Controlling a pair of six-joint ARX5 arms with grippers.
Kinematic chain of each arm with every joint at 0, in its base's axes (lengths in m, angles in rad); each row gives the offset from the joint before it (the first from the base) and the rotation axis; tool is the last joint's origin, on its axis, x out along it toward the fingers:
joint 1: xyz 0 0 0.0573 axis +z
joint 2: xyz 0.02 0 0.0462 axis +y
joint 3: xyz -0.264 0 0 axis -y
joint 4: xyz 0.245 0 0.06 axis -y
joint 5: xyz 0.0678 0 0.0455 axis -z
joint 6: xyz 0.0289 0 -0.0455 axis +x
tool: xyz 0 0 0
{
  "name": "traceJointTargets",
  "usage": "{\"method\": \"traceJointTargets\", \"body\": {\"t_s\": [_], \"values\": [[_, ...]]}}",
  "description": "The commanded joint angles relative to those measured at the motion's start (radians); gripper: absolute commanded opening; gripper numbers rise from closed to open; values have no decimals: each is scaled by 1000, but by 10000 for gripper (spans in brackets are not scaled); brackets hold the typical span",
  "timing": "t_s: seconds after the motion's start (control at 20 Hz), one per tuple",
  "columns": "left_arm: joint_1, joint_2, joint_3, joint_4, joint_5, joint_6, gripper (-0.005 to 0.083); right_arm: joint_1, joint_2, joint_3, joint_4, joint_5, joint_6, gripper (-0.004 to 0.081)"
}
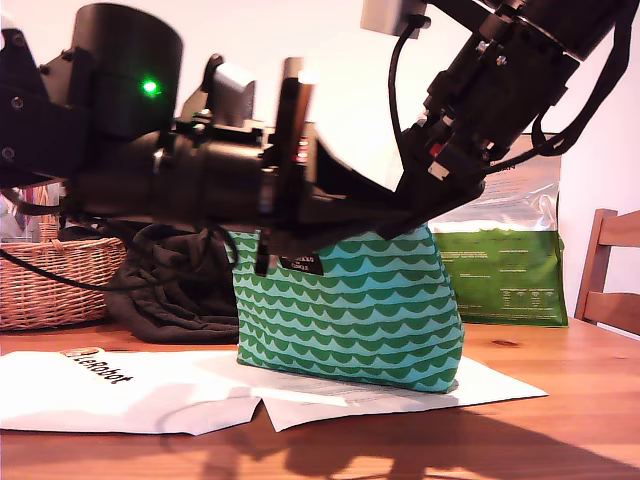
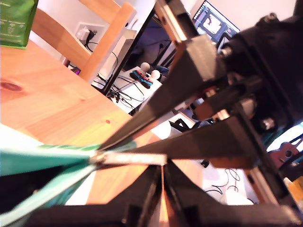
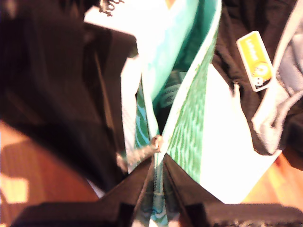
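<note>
A green pouch [image 1: 350, 310] with a wave pattern stands on white paper in the middle of the exterior view. Both arms meet at its top right end in that view. My first gripper [image 2: 162, 172] reaches in from the exterior view's left and is shut on the silver zipper pull [image 2: 132, 158]. My second gripper [image 3: 158, 163] comes down from the exterior view's upper right and is shut on the pouch's top edge [image 3: 189, 118] at the end of the zip. The zip is parted, showing the teal lining [image 3: 170, 52]. The second gripper's black fingers [image 2: 189, 71] fill much of the first wrist view.
A wicker basket [image 1: 50, 280] and a dark cloth heap [image 1: 170, 290] sit at the exterior view's left. A green and silver bag [image 1: 500, 270] stands behind the pouch, with a wooden chair [image 1: 610, 270] at the right. White paper sheets [image 1: 130, 390] cover the wooden table [image 1: 560, 430].
</note>
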Motion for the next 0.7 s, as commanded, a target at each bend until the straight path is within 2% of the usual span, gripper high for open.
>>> {"method": "traceJointTargets", "body": {"t_s": [0.0, 0.25, 0.45, 0.55, 0.65], "values": [[53, -3, 5, 55, -2, -15, -21, 10, 15, -14, -39, -13, -6, -11], [122, -6, 5, 142, 26, -93, -21, 10, 15, -14, -47, -13, -6, -11], [126, -6, 5, 118, 105, -108, -21, 10, 15, -14, -47, -13, -5, -11], [126, -11, 5, 117, 203, -45, -21, 10, 15, -14, -47, -13, -6, -11], [126, -42, 5, 110, 208, 18, -21, 10, 15, -14, -47, -13, -6, -11]]}}
